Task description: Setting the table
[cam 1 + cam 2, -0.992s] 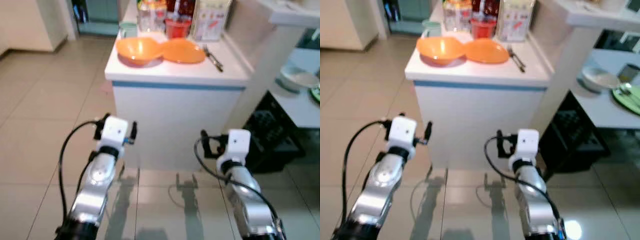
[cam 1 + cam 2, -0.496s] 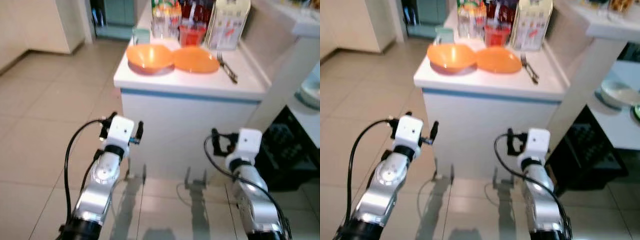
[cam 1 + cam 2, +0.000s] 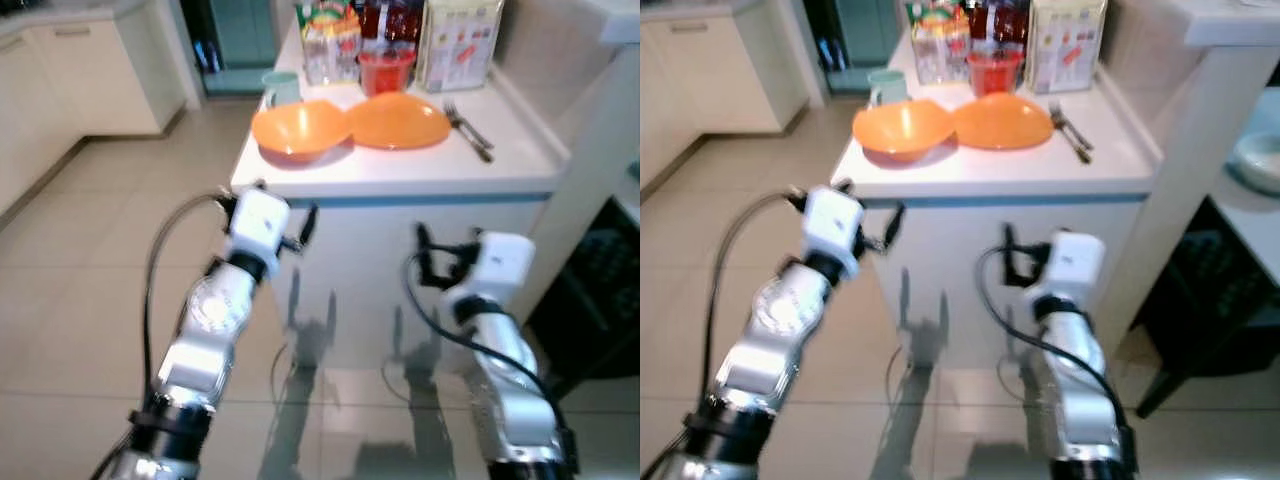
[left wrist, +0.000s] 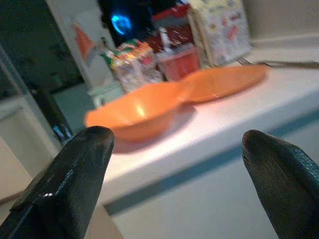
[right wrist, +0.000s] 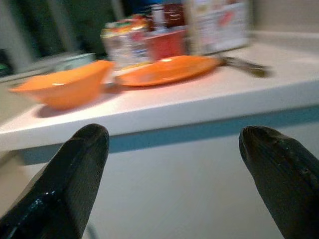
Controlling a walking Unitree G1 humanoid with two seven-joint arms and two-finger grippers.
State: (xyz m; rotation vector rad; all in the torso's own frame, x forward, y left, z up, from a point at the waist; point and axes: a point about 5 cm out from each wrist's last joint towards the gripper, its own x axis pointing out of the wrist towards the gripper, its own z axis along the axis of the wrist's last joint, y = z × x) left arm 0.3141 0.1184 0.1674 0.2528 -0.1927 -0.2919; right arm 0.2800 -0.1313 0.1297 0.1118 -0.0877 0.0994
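An orange bowl (image 3: 298,128) and an orange plate (image 3: 398,120) sit side by side on a white counter (image 3: 400,183). A fork with other cutlery (image 3: 468,128) lies to the right of the plate. My left gripper (image 4: 177,142) is open and empty. It is held in front of the counter's front edge, just below the bowl (image 4: 134,110). My right gripper (image 5: 174,142) is also open and empty, lower down and facing the counter's white front under the plate (image 5: 167,69).
A red cup (image 3: 385,70), a green mug (image 3: 281,87), a carton (image 3: 460,40) and bottles crowd the back of the counter. Cream cabinets (image 3: 90,70) stand to the left across a tiled floor (image 3: 70,300). A dark crate (image 3: 1220,300) sits low on the right.
The counter now looks nearer and the view has shifted, so the camera moved. Both arms have risen toward the counter's front edge, the left one more. Both grippers stay open.
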